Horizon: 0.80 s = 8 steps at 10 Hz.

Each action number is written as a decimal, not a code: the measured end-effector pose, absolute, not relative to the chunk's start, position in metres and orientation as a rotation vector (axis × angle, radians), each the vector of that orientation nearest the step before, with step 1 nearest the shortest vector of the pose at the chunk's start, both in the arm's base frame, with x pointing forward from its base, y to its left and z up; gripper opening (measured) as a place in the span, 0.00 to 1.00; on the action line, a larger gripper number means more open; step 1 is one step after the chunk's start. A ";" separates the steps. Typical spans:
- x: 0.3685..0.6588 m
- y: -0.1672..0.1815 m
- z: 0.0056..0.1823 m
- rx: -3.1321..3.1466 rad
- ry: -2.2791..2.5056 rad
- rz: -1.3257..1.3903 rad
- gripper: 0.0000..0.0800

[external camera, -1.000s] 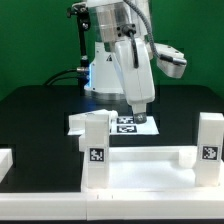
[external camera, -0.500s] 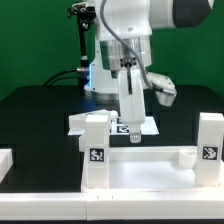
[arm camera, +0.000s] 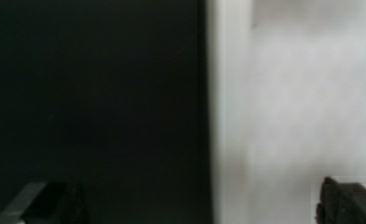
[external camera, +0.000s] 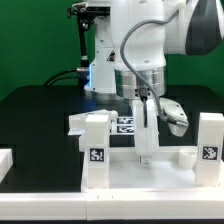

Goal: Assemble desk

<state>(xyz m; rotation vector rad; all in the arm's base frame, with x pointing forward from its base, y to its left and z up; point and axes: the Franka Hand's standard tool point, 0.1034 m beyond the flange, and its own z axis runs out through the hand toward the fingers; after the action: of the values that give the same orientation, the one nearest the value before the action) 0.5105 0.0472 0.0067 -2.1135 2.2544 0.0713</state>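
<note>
Over the last second the claw (arm camera: pixel 194 202) has swung away from above the marker board (external camera: pixel 122 124), now just behind the claw, and dropped to the far rim of the desk panel (external camera: pixel 140 172). Its fingers are spread wide and hold nothing, so it is probably lining up to grip that panel. Directly beneath the claw the panel's straight edge meets the bare black table (external camera: pixel 40 110). One tagged leg (external camera: pixel 96 148) and a second tagged leg (external camera: pixel 210 140) stand upright well clear on either side, leaving open room.

A robotics lab, plainly: a green backdrop (external camera: pixel 30 40) closes off the rear, a white robot arm (external camera: pixel 140 35) stands over a matte black worktop (external camera: pixel 40 110), cables (external camera: pixel 62 72) trail behind it, and black-and-white tags sit on the marker board (external camera: pixel 126 124) and on the desk legs (external camera: pixel 96 150).
</note>
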 end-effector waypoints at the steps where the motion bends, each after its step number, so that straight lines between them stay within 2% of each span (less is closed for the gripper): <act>1: 0.510 0.053 0.005 -2.114 2.259 0.084 0.81; 3: 0.510 0.052 0.005 -2.120 2.253 0.083 0.78; 4: 0.510 0.052 0.005 -2.120 2.253 0.084 0.56; 5: 0.510 0.052 0.005 -2.121 2.253 0.084 0.56; 7: 0.510 0.052 0.005 -2.121 2.253 0.084 0.08; 8: 0.512 0.052 0.006 -2.120 2.248 0.073 0.08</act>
<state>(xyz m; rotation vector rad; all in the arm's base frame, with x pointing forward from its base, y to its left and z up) 0.5121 0.0524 0.0064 -2.1198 2.2480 0.0732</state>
